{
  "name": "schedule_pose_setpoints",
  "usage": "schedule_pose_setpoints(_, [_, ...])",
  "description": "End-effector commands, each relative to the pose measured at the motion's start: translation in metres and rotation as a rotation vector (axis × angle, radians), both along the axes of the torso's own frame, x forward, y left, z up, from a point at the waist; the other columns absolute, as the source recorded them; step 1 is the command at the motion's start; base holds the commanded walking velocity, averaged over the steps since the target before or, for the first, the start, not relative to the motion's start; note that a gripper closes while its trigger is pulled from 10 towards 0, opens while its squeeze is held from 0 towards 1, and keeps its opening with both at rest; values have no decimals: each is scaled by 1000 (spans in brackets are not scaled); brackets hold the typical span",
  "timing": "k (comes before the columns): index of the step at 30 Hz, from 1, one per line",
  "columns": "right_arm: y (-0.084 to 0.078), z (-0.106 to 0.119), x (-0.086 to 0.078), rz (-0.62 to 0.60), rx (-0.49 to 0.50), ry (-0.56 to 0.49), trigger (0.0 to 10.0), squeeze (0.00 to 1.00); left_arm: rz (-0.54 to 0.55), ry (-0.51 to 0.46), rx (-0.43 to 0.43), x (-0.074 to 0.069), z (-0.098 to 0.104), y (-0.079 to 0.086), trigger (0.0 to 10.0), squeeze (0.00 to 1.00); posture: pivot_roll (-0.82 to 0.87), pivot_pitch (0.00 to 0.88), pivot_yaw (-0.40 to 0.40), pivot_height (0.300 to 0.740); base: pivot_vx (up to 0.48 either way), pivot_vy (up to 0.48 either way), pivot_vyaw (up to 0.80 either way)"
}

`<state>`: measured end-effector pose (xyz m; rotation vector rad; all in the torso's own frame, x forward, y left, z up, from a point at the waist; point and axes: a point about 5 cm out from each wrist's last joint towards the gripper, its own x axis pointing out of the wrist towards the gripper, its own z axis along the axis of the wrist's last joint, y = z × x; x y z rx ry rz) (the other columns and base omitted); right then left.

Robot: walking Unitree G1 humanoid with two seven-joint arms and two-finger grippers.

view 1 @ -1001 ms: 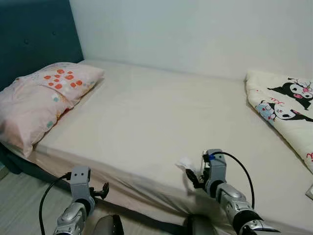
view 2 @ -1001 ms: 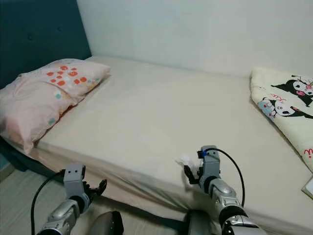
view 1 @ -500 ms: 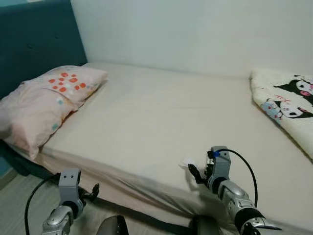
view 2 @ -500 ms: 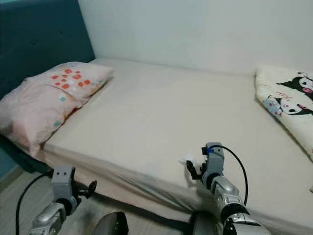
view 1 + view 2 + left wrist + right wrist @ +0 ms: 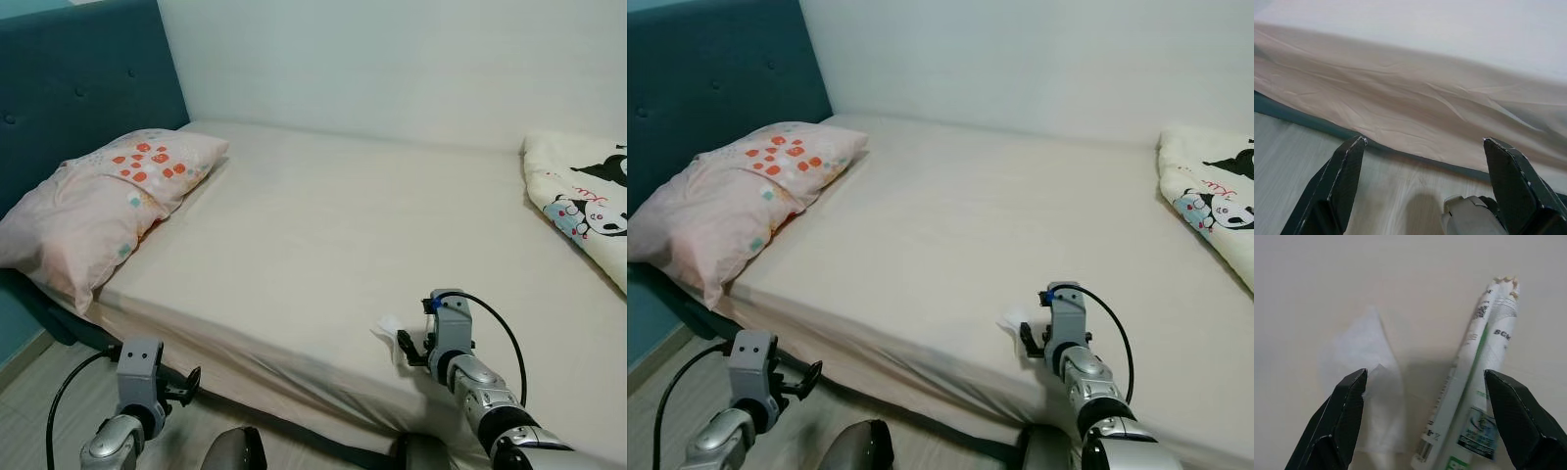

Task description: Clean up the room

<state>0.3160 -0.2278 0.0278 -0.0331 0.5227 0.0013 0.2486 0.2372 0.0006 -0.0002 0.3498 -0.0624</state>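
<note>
Right gripper point(image 5: 1422, 418) jaws apart, wrapper point(image 5: 1474, 382) reading "BEM"

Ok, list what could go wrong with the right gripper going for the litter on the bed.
1. The right gripper is open over two items, a thin tissue and a wrapper, lying side by side. Closing may catch only one and leave the other.
2. The tissue lies flat on the bed sheet, so the fingers may pinch the sheet along with it.
3. Both lie near the mattress edge, so a nudge might push them to the floor.
</note>
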Motion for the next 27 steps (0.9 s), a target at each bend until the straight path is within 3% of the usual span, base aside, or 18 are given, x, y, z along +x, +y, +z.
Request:
schedule_pose_setpoints(1, [-5,-9,-8,-8,-20,56,10000,0,0,16,-3,-3,-2,0,10000,0,100,62,83,453,0,0,0])
schedule_pose_setpoints(7, [-17,-12,-14,-28,-59,113,10000,0,6,16,-1,-3,0,2,10000,0,94,56,81,453,0,0,0])
schedule_pose_setpoints(10, [-17,-19,-21,-50,-20,156,10000,0,4,14,1,-1,2,1,10000,0,89,50,80,453,0,0,0])
schedule_pose_setpoints(13, [-12,-19,-20,-69,70,127,10000,0,7,12,2,-1,3,1,10000,0,91,47,81,453,0,0,0])
schedule_pose_setpoints(15, [-1,-16,-15,-56,193,62,10000,0,7,8,4,1,4,0,10000,0,93,46,81,453,0,0,0])
schedule_pose_setpoints(18, [6,-13,-12,-33,243,25,10000,0,4,6,7,1,5,0,10000,0,96,45,83,453,0,0,0])
schedule_pose_setpoints(20, [21,-6,-4,35,316,-42,10000,0,-3,-2,15,2,7,-1,10000,0,103,44,86,453,0,0,0])
schedule_pose_setpoints(23, [27,-3,-2,60,331,-60,10000,0,-5,-5,19,2,8,-1,10000,0,105,45,86,453,0,0,0])
schedule_pose_setpoints(27, [36,-3,2,100,268,-18,10000,0,-6,-11,25,1,11,0,10000,0,112,55,85,453,0,0,0])
